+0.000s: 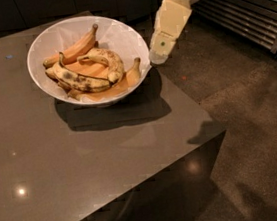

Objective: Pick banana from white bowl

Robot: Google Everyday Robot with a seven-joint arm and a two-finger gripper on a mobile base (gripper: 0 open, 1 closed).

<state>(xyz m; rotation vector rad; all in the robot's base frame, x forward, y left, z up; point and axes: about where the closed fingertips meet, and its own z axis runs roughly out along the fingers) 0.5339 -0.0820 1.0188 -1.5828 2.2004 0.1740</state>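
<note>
The banana (108,61), plump, sharply curved and thick with small brown freckles, lay in the white bowl (119,34) on top of the other fruit, right of the bowl's middle, arching with its darker ends pointing down. Just beside it on the left, and touching it, ran a longer, slimmer blotched banana (77,80) with large black patches. A smooth orange banana (75,47) rested against the bowl's far wall, and another orange banana (133,73) leaned at the right wall with its stem up near the rim.

The bowl stood on the grey-brown table (60,167), close to the far edge and towards the right edge, casting a dark shadow towards the near side.

The gripper (160,54), cream-coloured, hung tilted just beyond the bowl's right rim, over the table's right edge, its tip well above the rim and apart from all the fruit. It held nothing; whether it was open or closed could not be told.

Beyond the table's right edge lay a dark speckled floor (250,119), and a slatted grille (248,16) stood behind the arm.
</note>
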